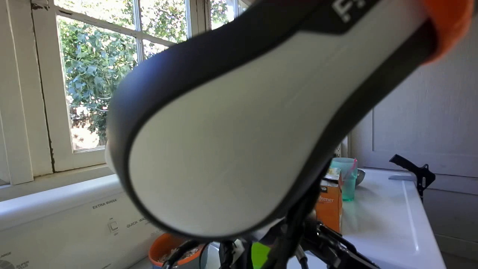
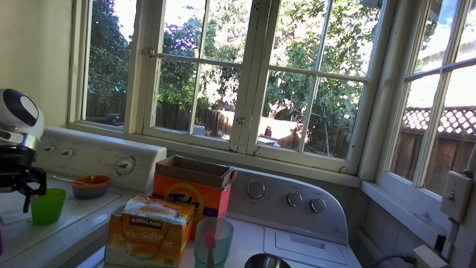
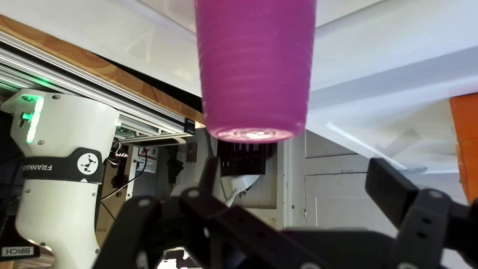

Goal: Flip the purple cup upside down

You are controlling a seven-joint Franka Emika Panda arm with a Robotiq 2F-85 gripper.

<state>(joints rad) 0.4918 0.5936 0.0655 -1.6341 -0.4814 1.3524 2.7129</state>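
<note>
The purple cup point(image 3: 255, 71) fills the upper middle of the wrist view, where the picture stands upside down. Its narrow base faces up and its wider end points down toward the white machine top; the rim is cut off by the frame. At the far left edge of an exterior view only a purple sliver of the cup point(image 2: 1, 240) shows. My gripper point(image 3: 300, 179) is open, one finger on each side of the wrist view, nothing between them. The cup lies beyond the fingertips, apart from them. In an exterior view the gripper point(image 2: 34, 193) hangs beside the lime-green cup.
Close to the gripper stand the lime-green cup point(image 2: 48, 206) and an orange-grey bowl point(image 2: 91, 187) with a utensil. A fabric softener box point(image 2: 148, 230), a Tide box point(image 2: 197, 193), a teal mug point(image 2: 214, 242) and a metal bowl point(image 2: 267, 261) are on the neighbouring machine.
</note>
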